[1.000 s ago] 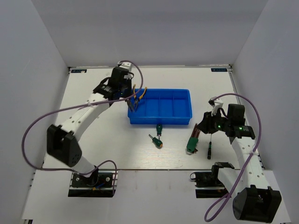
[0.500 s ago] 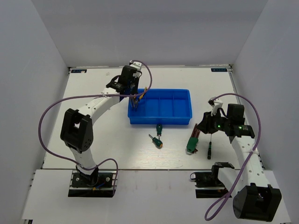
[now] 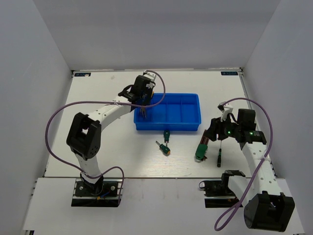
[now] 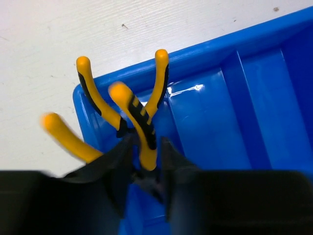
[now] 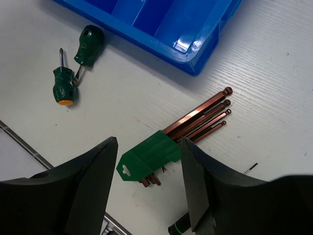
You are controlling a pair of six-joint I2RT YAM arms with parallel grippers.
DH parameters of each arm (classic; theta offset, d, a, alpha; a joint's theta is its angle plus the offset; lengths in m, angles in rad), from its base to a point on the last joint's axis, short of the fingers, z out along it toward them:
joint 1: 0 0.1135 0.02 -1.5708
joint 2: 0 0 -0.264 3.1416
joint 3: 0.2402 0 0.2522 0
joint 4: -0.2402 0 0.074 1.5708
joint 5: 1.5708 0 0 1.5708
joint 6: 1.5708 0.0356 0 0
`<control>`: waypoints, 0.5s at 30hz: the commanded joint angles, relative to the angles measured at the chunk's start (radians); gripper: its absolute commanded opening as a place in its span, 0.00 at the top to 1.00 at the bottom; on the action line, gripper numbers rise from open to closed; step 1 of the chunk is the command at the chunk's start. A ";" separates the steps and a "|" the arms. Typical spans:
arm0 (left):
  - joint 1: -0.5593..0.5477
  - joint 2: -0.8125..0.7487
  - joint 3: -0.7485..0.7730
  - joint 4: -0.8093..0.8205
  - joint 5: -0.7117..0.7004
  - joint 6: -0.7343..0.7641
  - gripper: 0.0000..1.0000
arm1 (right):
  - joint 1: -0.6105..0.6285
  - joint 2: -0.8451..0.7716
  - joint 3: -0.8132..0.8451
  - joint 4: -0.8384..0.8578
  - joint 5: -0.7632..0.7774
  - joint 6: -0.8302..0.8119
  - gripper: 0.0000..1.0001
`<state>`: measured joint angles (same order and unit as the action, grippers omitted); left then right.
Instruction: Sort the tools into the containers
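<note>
Jaws wide, R gripper [image 5: 149, 143] over hex-key set [image 5: 173, 133].

Top view: a fixed camera high above the near edge of the tabletop [image 3: 112, 147] looks steeply down from far off, taking in the whole surface. The tray [image 3: 167, 126] sits just above centre.

Left wrist view: very close, looking down past the left end effector [image 4: 145, 161] at bottom centre onto the pliers [image 4: 139, 117] and the tray's end compartment.

Right wrist view: a little farther back, looking down past the right end effector [image 5: 149, 144] onto the hex-key set [image 5: 156, 152], with the tray's corner at top.

All three views share the tray.
</note>
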<state>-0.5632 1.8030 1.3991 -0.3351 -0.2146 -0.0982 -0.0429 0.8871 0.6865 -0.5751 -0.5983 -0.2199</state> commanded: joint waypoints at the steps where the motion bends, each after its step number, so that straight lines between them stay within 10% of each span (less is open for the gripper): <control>1: -0.015 -0.019 0.009 0.030 -0.055 -0.015 0.55 | 0.000 -0.005 0.036 0.008 -0.006 -0.013 0.39; 7: -0.015 -0.019 0.018 0.007 -0.085 -0.015 0.45 | 0.000 -0.007 0.033 0.009 -0.006 -0.015 0.40; 9: -0.015 -0.030 0.029 -0.007 -0.085 -0.015 0.45 | 0.000 -0.010 0.033 0.004 -0.018 -0.019 0.67; 10: -0.015 -0.050 0.029 -0.016 -0.085 -0.015 0.64 | 0.003 -0.007 0.030 0.007 -0.024 -0.035 0.92; 12: -0.024 -0.088 0.029 -0.016 -0.054 -0.015 0.98 | 0.005 -0.014 0.016 0.007 -0.040 -0.055 1.00; 15: -0.035 -0.210 -0.008 -0.044 0.047 -0.061 1.00 | 0.008 0.031 0.014 -0.014 -0.023 -0.079 1.00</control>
<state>-0.5800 1.7649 1.3949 -0.3660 -0.2451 -0.1207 -0.0422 0.8894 0.6865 -0.5770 -0.6083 -0.2546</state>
